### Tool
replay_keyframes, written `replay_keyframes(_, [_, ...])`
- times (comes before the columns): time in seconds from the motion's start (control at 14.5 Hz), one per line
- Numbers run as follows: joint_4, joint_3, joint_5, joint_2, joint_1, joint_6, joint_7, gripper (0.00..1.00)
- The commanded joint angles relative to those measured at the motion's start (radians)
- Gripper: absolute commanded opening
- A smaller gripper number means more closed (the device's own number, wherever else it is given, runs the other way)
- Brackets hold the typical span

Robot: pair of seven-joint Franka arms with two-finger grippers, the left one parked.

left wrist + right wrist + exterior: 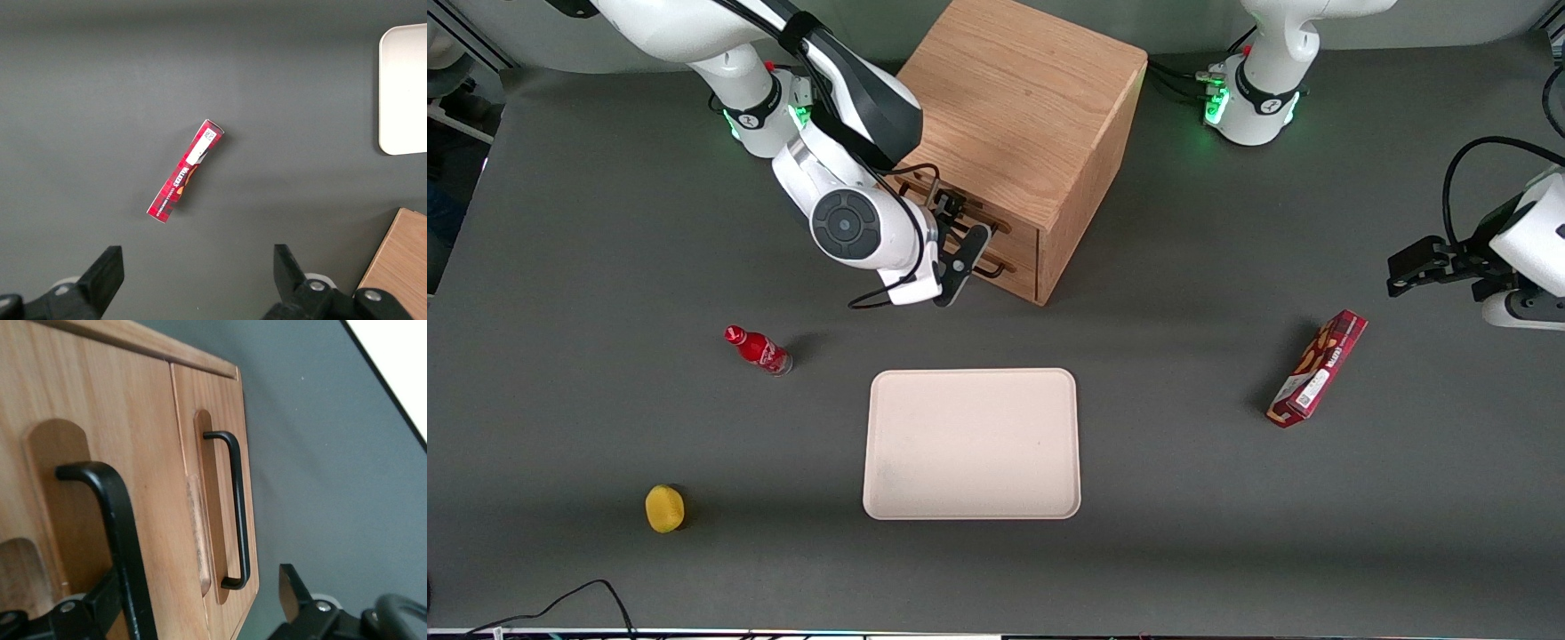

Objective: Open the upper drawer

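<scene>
Clearly open, the tool point(960, 240) straddles the upper drawer's handle point(113, 533).

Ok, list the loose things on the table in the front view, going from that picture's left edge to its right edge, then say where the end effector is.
Yellow round object → small red bottle → cream rectangular tray → red snack box. The end effector is at the upper drawer front.

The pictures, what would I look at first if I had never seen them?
Probably the big cube-shaped light-oak wooden cabinet, standing farther from the front camera than the pale rectangular tray. The white working arm's black end effector is right in front of its drawers, fingers open around the upper drawer's long black bar handle. A small red bottle, a yellow round thing and a red snack box lie scattered around.
</scene>
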Motion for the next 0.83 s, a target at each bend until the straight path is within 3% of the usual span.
replay_keyframes(0.0, [0.046,0.002,-0.023,0.021,0.001,-0.014,-0.003,1.00])
replay_keyframes(0.76, [0.016,-0.005,-0.046,0.047,0.017,0.072,0.003,1.00])
